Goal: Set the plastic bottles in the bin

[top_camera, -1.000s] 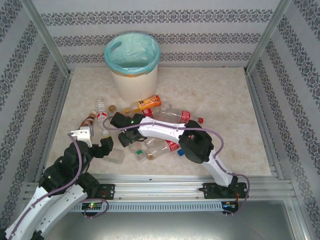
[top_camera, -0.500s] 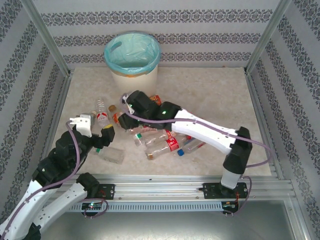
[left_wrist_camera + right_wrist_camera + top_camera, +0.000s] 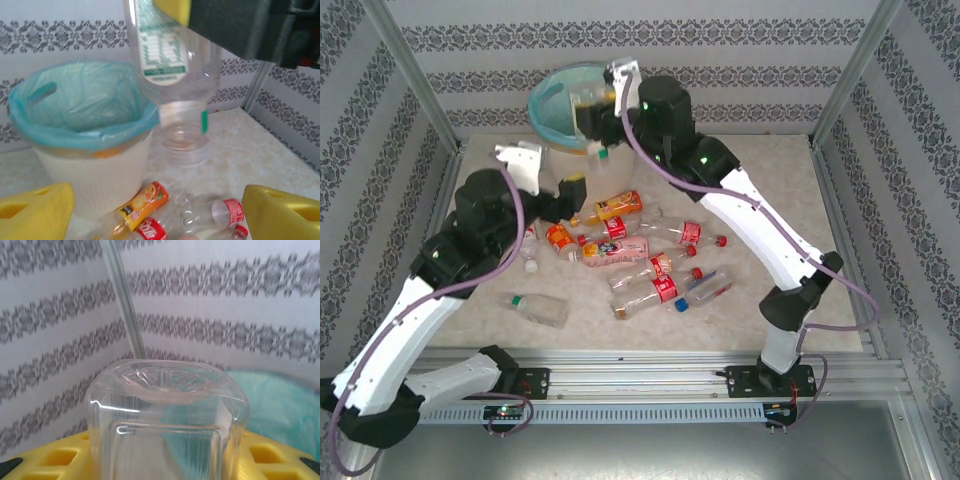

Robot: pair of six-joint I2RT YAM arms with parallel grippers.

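My right gripper (image 3: 598, 118) is shut on a clear, squarish plastic bottle (image 3: 601, 140), holding it at the near rim of the bin (image 3: 582, 92), neck pointing down. In the right wrist view that bottle (image 3: 165, 405) sits between the yellow fingers (image 3: 55, 460), with the teal liner (image 3: 280, 400) behind. My left gripper (image 3: 563, 192) hangs open above the pile. Its wrist view shows the bin (image 3: 95, 170), the held bottle (image 3: 170, 65), an orange-labelled bottle (image 3: 145, 200) and a red-capped one (image 3: 222, 212).
Several bottles (image 3: 655, 265) lie scattered mid-table in front of the bin, with red, pink and orange labels. A clear green-capped bottle (image 3: 535, 307) lies apart at the near left. Metal frame posts (image 3: 420, 85) and patterned walls close in the table.
My right arm has swung from the pile up to the bin's rim, carrying the clear bottle. My left arm has risen and reached forward towards the bin, staying open.
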